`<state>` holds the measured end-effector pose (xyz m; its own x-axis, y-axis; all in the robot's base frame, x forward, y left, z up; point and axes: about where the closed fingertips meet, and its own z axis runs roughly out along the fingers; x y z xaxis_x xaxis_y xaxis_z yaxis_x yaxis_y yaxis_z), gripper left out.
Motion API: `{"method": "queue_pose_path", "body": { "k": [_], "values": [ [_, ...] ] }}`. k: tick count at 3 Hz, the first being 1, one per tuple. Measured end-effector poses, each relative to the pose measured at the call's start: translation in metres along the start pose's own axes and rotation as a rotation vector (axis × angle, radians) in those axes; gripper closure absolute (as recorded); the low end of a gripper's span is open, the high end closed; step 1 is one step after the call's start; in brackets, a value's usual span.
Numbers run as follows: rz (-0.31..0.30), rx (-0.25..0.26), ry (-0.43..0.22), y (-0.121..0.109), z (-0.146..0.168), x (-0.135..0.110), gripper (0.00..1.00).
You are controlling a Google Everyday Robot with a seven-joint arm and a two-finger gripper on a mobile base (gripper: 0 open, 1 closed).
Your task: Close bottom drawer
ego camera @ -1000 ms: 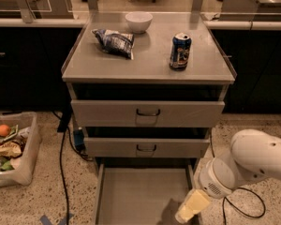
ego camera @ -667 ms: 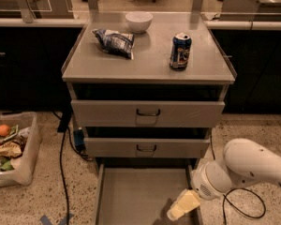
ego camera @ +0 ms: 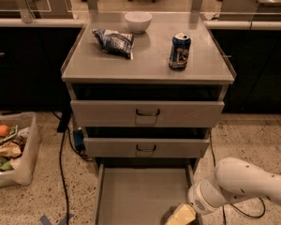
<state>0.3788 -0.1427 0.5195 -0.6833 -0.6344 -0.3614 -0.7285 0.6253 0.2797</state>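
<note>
The bottom drawer (ego camera: 136,191) stands pulled far out at the foot of the cabinet (ego camera: 150,67). Its long flat grey tray lies bare toward the camera, and its front and handle are cut off below the picture's lower edge. The gripper (ego camera: 180,215) sits low over the tray's near right corner, at the end of the white arm (ego camera: 246,184) that reaches in from the right. Whether it is spread or closed cannot be told. The drawer looks like stiff sheet metal, shallow and with nothing in it, so it is probably light and should roll on its runners with little force. It is neither fragile nor soft, but the smooth metal could let a contact slide sideways. The best place to act is the middle of the front panel, by the handle, with a flat push straight toward the cabinet. A push at one corner may rack the tray and make it bind. The mid drawer (ego camera: 145,146) and top drawer (ego camera: 147,112) above are each a little open. On top stand a blue can (ego camera: 180,51), a crumpled bag (ego camera: 113,41) and a white bowl (ego camera: 138,21). The can and bag carry print, but none of it can be read.
</note>
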Motion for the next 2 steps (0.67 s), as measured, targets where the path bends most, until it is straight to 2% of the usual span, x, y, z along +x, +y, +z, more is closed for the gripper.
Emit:
{"method": "queue_pose_path", "body": {
  "k": [1,2],
  "values": [
    [-0.001,-0.001,-0.002,0.0,0.0,-0.001,0.0],
    [0.015,-0.004,-0.013,-0.006,0.018,0.008,0.0]
  ]
}}
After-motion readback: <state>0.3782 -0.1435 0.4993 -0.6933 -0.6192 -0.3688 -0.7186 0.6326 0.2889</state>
